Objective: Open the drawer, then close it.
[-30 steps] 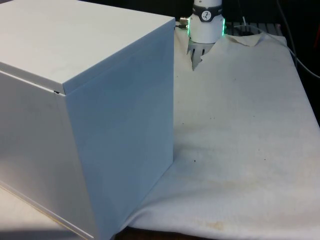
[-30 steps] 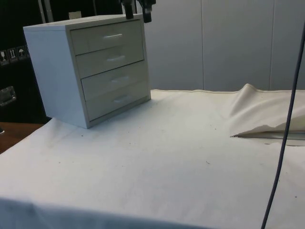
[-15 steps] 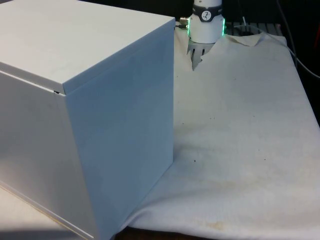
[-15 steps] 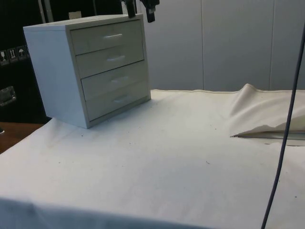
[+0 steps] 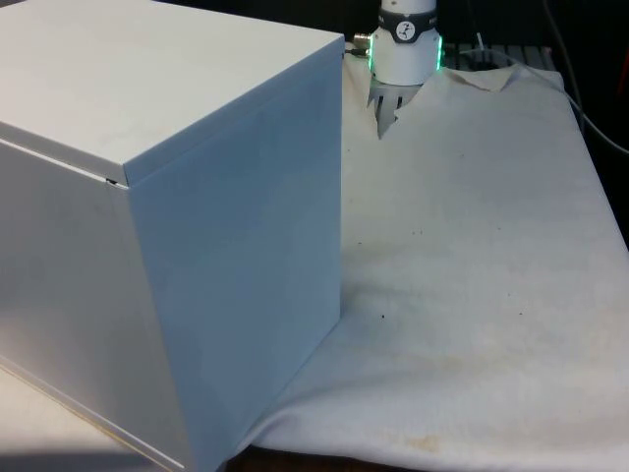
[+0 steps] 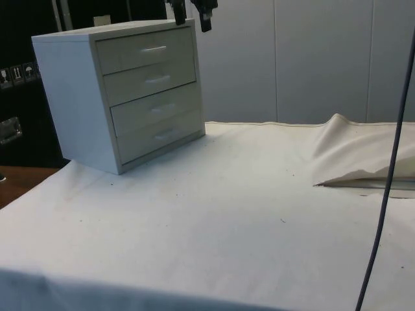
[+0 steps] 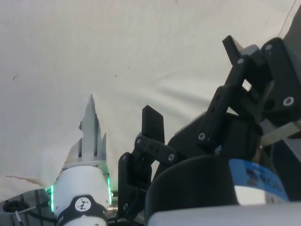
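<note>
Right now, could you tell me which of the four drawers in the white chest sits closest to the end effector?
The topmost drawer of the white chest; the black end effector hangs just above its corner, the other three lie lower.

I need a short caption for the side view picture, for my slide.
Gripper open above the top front edge of a white four-drawer chest, all drawers shut, on a cloth-covered table.

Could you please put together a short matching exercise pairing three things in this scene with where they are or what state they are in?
Things:
1. white four-drawer chest
2. black two-finger gripper
3. white table cloth

States:
a. rumpled into a raised fold near one edge of the table
b. all drawers pushed in
c. hanging in the air above the top front edge of the chest

Pairs: 1-b, 2-c, 3-a
</note>
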Available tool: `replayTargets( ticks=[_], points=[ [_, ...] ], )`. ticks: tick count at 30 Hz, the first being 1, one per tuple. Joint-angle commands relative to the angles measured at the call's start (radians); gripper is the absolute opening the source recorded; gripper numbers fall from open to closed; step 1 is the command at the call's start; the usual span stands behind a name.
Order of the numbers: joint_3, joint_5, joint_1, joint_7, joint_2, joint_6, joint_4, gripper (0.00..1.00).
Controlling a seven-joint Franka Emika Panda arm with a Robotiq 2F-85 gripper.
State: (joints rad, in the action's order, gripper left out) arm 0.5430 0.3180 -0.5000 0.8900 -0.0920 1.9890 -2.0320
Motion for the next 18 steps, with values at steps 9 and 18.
replayTargets(
  ticks=[9, 18],
  points=[
    [0.032, 0.039, 0.008, -0.005, -0.012, 0.102, -0.040, 1.00],
    [0.076, 0.066, 0.012, 0.000, -0.016, 0.194, -0.069, 1.00]
  ],
)
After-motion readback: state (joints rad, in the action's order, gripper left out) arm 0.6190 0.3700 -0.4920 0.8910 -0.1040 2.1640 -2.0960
